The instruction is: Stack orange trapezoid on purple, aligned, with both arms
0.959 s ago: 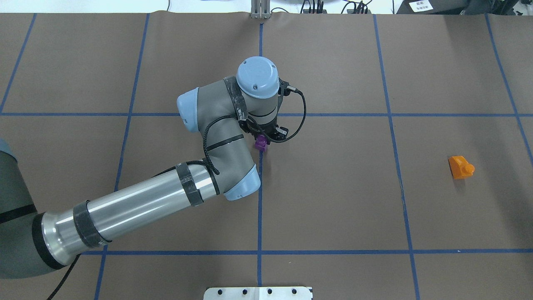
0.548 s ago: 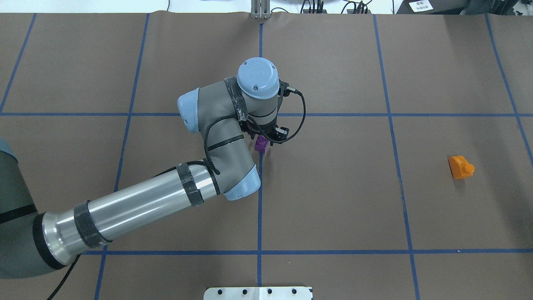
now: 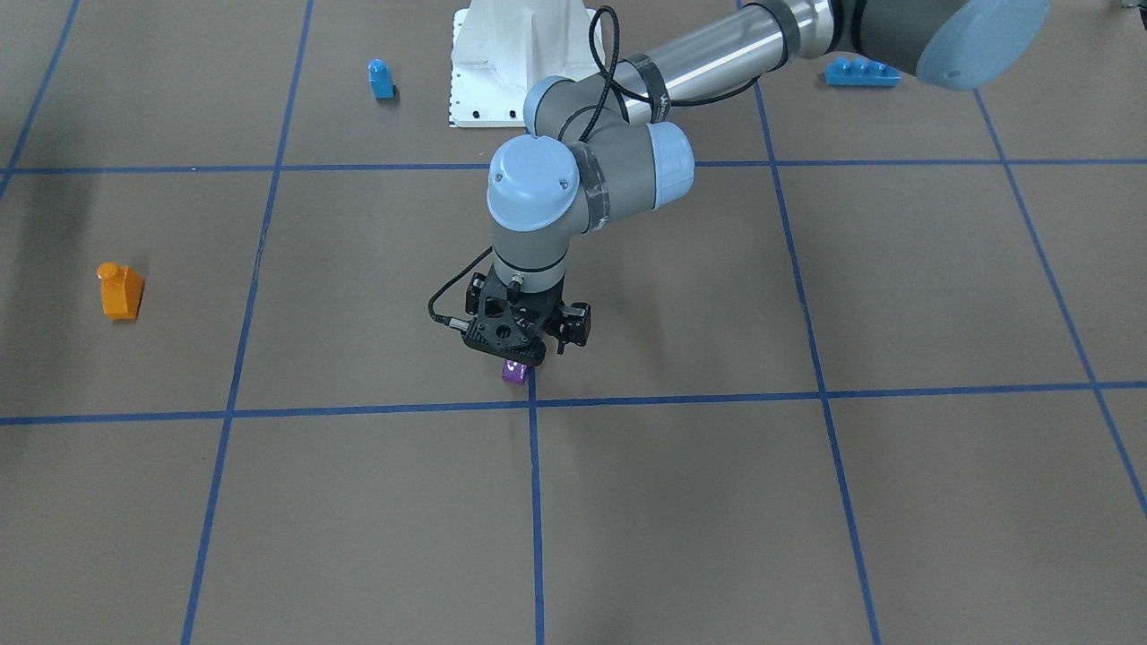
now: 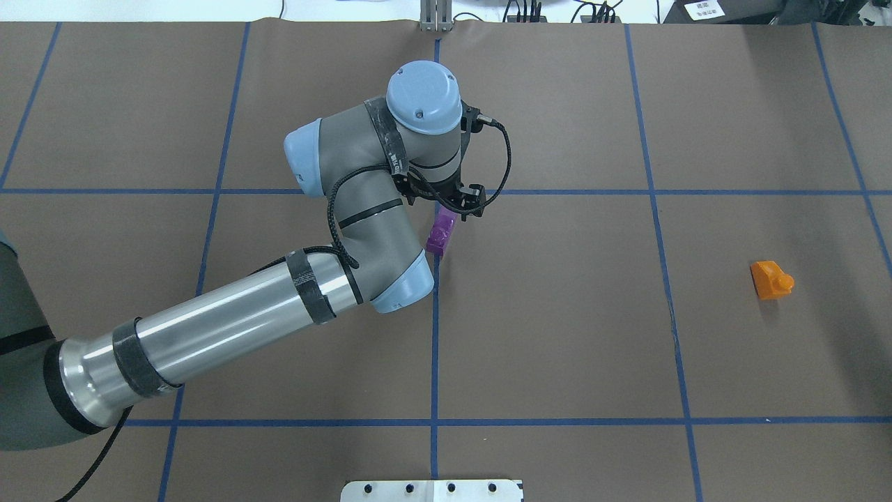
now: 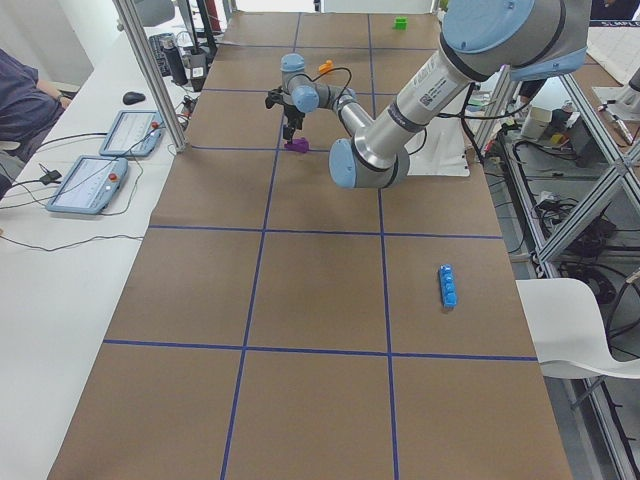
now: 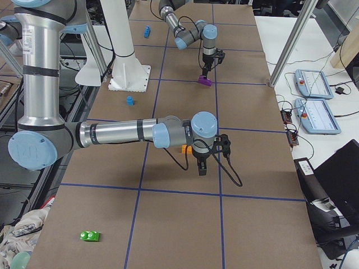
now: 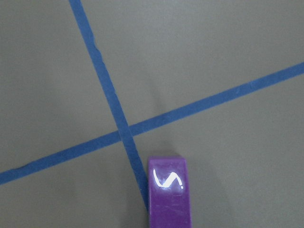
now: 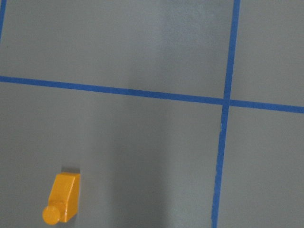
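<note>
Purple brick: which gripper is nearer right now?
Left. The left gripper hovers just above the purple brick; the right gripper is far off, beside the orange trapezoid.

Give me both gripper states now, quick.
Left gripper: just above the purple brick; open.
Right gripper: open or closed cannot be told; the orange trapezoid lies apart from it.

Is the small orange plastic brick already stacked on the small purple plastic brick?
No, the orange brick lies by itself, well apart from the purple brick.
</note>
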Controlling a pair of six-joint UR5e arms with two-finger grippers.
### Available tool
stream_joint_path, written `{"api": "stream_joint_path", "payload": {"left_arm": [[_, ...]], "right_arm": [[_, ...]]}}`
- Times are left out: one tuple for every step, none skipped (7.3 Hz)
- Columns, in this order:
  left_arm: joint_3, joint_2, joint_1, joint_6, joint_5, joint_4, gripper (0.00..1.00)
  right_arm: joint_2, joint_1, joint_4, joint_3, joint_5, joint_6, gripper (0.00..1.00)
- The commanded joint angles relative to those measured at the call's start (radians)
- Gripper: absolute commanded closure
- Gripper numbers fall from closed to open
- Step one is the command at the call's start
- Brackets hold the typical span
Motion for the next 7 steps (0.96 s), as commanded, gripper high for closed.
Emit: {"api": "stream_joint_path", "payload": {"left_arm": [[-0.044, 0.001, -0.023, 0.003, -0.001, 0.058, 0.00], [-0.053, 0.004, -0.028, 0.003, -0.001, 0.061, 0.00], [-0.071, 0.009, -0.031, 0.003, -0.001, 0.061, 0.00], [-0.083, 0.009, -0.034, 0.003, -0.001, 0.063, 0.00], [-0.087, 0.009, -0.035, 0.003, -0.001, 0.072, 0.00], [-0.087, 0.010, -0.037, 0.004, -0.001, 0.076, 0.00], [-0.088, 0.010, -0.037, 0.004, -0.001, 0.077, 0.00]], "right_arm": [[-0.077, -0.155, 0.339, 0.000, -0.048, 0.349, 0.00], [-0.076, -0.205, 0.347, 0.004, -0.068, 0.409, 0.00], [-0.070, -0.278, 0.370, 0.004, -0.121, 0.474, 0.00], [-0.063, -0.352, 0.378, 0.004, -0.170, 0.532, 0.00], [-0.060, -0.416, 0.386, 0.003, -0.216, 0.568, 0.00], [-0.033, -0.447, 0.390, -0.005, -0.223, 0.583, 0.00], [-0.025, -0.484, 0.389, -0.011, -0.232, 0.603, 0.00]]}}
